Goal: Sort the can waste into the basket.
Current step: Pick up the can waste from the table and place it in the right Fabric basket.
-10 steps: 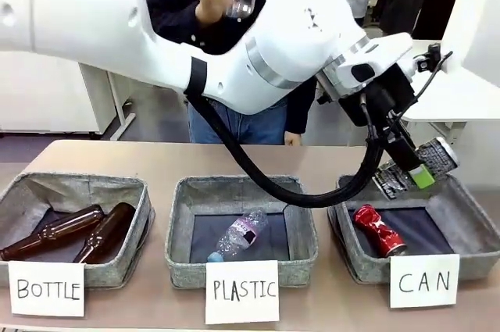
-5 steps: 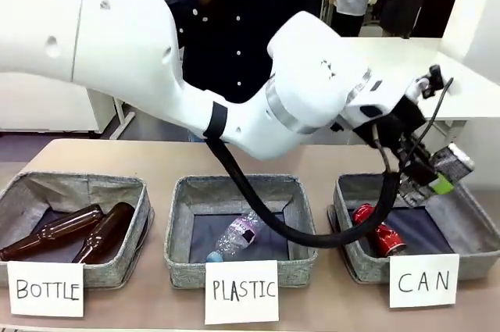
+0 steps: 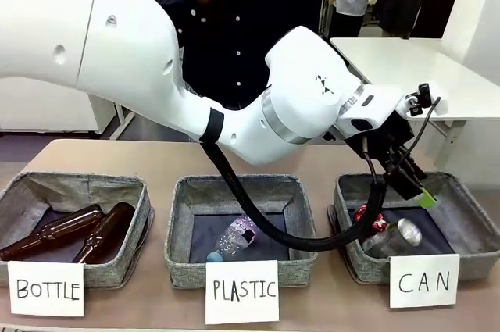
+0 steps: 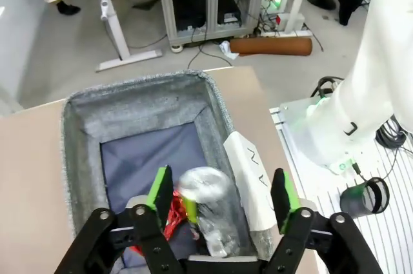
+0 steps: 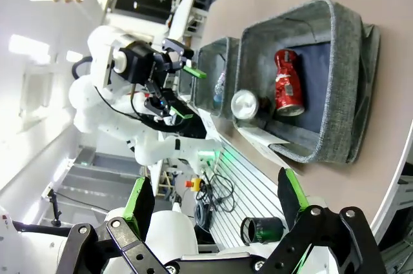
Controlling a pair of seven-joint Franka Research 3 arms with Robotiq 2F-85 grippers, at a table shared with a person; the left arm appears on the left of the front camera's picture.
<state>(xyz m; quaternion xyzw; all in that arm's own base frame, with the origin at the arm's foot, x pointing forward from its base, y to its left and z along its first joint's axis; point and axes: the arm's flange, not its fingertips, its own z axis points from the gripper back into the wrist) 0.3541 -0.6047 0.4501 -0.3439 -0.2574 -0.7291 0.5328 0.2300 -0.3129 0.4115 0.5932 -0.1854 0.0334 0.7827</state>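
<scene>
Can waste: the dark can (image 3: pixel 388 239), held a second ago by the left claw (image 3: pixel 416 191), now lies released in the CAN basket (image 3: pixel 469 215) beside the crushed red can (image 3: pixel 362 215). Claw spread wide above; both cans appear sorted.

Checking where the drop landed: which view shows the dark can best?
Right wrist view: the dark can lies unobstructed beside the red can in the basket. Front view shows it blurred; left wrist view, partly hidden.
</scene>
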